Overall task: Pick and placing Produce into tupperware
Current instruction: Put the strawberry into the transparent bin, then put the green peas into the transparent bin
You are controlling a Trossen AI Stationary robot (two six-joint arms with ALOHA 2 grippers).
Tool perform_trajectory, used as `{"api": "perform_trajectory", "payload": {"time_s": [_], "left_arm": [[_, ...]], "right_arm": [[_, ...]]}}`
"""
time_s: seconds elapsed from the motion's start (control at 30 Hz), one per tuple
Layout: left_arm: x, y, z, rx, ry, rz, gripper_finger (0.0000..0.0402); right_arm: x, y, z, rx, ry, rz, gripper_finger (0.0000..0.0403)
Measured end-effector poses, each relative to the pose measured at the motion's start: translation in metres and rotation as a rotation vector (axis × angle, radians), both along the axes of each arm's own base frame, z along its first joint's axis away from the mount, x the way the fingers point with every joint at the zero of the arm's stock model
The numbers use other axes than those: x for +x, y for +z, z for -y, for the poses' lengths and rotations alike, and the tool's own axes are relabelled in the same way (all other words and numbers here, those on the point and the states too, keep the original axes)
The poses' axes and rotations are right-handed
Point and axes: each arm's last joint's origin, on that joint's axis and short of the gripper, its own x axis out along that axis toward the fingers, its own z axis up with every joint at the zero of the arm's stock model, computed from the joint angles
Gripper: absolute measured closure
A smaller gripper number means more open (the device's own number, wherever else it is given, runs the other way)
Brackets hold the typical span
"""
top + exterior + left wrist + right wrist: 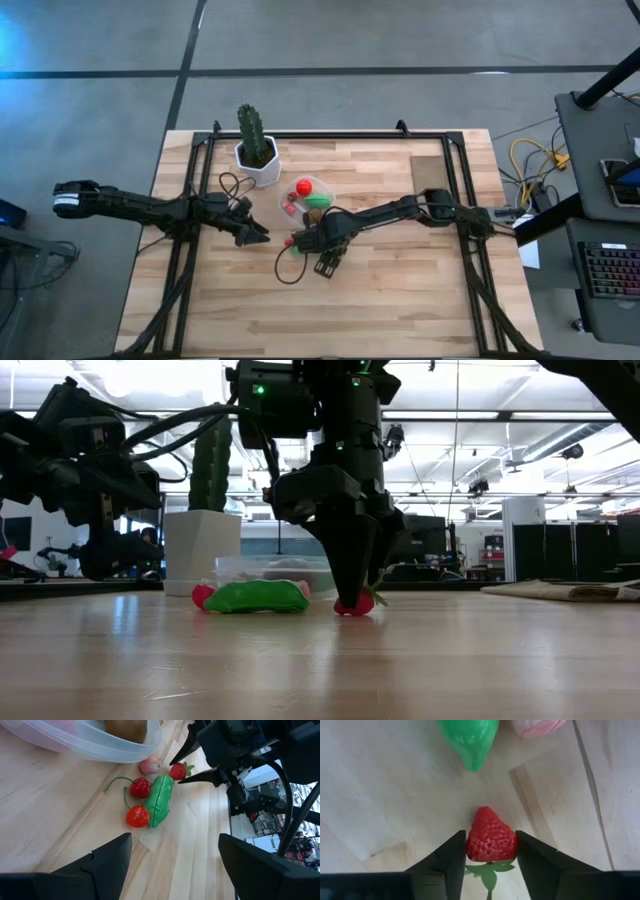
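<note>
Clearly the right gripper, at center frame in the high view, was clamped on the strawberry on the table beside the tupperware; the grip sat near the berry's leafy end, so it could squirt out on lifting. The left wrist view showed the cherries, green pod and pink bit outside, plus the left gripper spread apart.

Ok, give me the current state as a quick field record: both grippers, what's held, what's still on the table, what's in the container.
right gripper: down at the table, fingers on either side of the strawberry
left gripper: open, waiting left of the tupperware
strawberry: on the wood, not lifted
loose produce: green pod, cherries, pink piece
in tupperware: red ball, green piece
</note>
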Motion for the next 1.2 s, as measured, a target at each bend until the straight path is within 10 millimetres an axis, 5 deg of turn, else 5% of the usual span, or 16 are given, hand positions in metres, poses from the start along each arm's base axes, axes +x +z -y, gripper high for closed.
{"api": "perform_trajectory", "payload": {"time_s": [0.17, 0.37, 0.57, 0.7, 0.9, 1.2], "left_arm": [[0.0, 0.0, 0.0, 0.0, 0.0, 0.0, 0.0118], [0.0, 0.0, 0.0, 0.003, -0.001, 0.0, 0.0118], [0.0, 0.0, 0.0, 0.004, -0.001, 0.001, 0.0118], [0.0, 0.0, 0.0, 0.004, -0.001, 0.002, 0.0118], [0.001, 0.001, 0.0, 0.005, -0.001, 0.015, 0.0118], [0.001, 0.002, 0.0, 0.007, -0.001, 0.018, 0.0118]], "right_arm": [[0.001, 0.002, 0.0, 0.002, 0.002, 0.003, 0.0275], [0.006, 0.017, 0.001, 0.037, 0.0, 0.028, 0.0266], [0.022, 0.083, 0.012, 0.015, -0.004, 0.239, 0.0265], [0.031, 0.12, 0.05, -0.015, -0.092, 0.381, 0.0265], [0.042, 0.104, 0.113, 0.014, -0.187, 0.371, 0.025], [0.048, 0.085, 0.132, 0.034, -0.173, 0.36, 0.0178]]}}
